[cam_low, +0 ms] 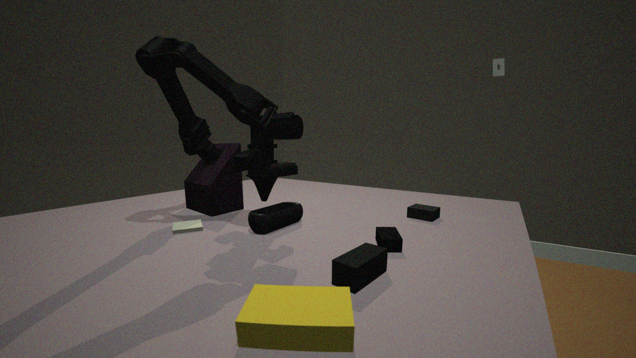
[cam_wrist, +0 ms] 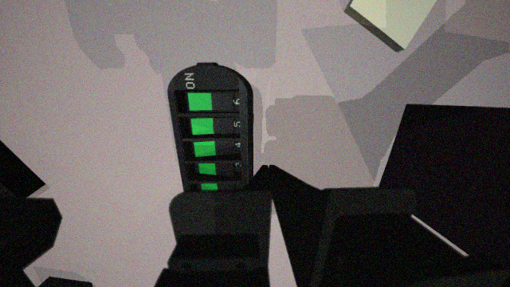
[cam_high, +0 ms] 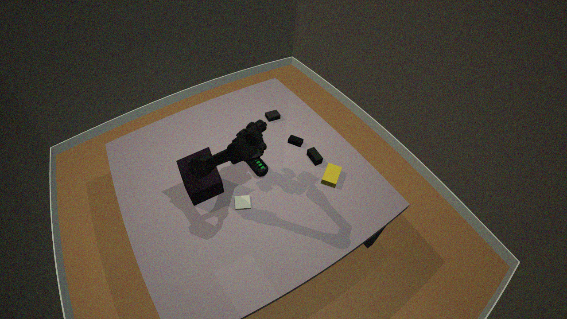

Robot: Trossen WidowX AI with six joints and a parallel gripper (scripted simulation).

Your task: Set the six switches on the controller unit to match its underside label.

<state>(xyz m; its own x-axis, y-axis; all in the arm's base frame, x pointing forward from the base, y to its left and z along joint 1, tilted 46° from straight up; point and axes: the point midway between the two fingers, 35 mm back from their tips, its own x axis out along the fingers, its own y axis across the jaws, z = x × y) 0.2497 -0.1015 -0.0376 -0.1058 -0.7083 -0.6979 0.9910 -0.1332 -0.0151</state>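
The controller unit (cam_high: 260, 169) (cam_low: 276, 218) (cam_wrist: 247, 131) is being supported base-down on the bench (cam_high: 178, 273) (cam_low: 466, 285) (cam_wrist: 119, 167), in front of the arm's pedestal (cam_high: 207, 188) (cam_low: 227, 189) (cam_wrist: 454, 155). The gripper (cam_high: 257, 152) (cam_low: 264, 199) (cam_wrist: 268, 170) is being held just above it, fingers brought together to a narrow point; nothing is being gripped.

Progress: the final upright pose is being met, but the label is being hidden by that same pose, so whether it has been read is not being shown. Switches 6, 5, 4 and 3 are being seen in the wrist view, with part of one more; the remainder is being covered by the gripper. No match to the label is being confirmed. Judgement: a switch press is probably being prepared with the closed tip. Any outstanding settings and the final retreat are being left to do.

Surroundings: a pale square block (cam_high: 242, 201) (cam_low: 187, 226) (cam_wrist: 392, 20) is being kept apart from the unit. Three dark blocks (cam_high: 314, 156) (cam_low: 359, 267) and a yellow block (cam_high: 332, 174) (cam_low: 293, 307) are being kept well apart, so no obstruction is being posed. Risk: a neighbouring rocker being caught, or the unit being nudged.
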